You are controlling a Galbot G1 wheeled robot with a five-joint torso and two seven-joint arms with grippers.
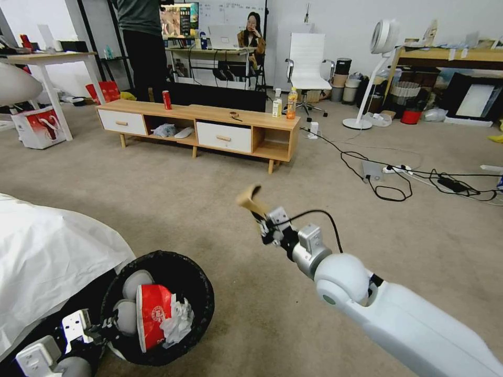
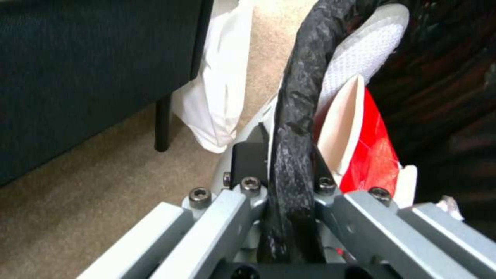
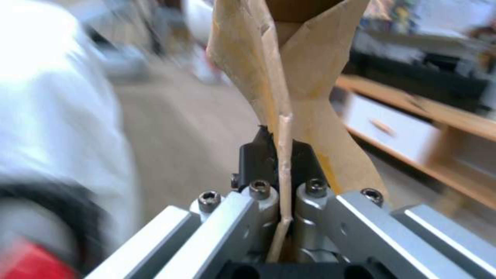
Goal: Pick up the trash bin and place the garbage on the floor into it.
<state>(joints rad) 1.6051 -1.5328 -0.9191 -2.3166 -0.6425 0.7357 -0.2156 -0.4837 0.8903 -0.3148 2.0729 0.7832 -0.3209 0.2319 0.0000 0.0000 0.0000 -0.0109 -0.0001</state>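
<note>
The trash bin [image 1: 196, 283], lined with a black bag, is at the lower left of the head view, beside the floor [image 1: 157, 209]. Inside lie a crushed red-white cup [image 1: 153, 314], white tissues [image 1: 178, 320] and pale rounded pieces [image 1: 137, 283]. My left gripper [image 1: 107, 322] is shut on the bin's near rim; in the left wrist view the gripper [image 2: 289, 162] clamps the bag-wrapped rim [image 2: 300, 97], with the cup [image 2: 374, 155] just beyond. My right gripper [image 1: 262, 214] is held out mid-air to the right of the bin and higher, shut on a piece of tan cardboard. The right wrist view shows this gripper [image 3: 281, 145] pinching the folded cardboard [image 3: 310, 77].
A white sheet [image 1: 47, 251] drapes over furniture at the left, close to the bin. A low wooden cabinet [image 1: 209, 125] with an upright red can [image 1: 167, 99] and bottles [image 1: 291, 103] stands ahead. Cables [image 1: 393, 183] and a power strip lie on the carpet at the right. Open carpet lies between.
</note>
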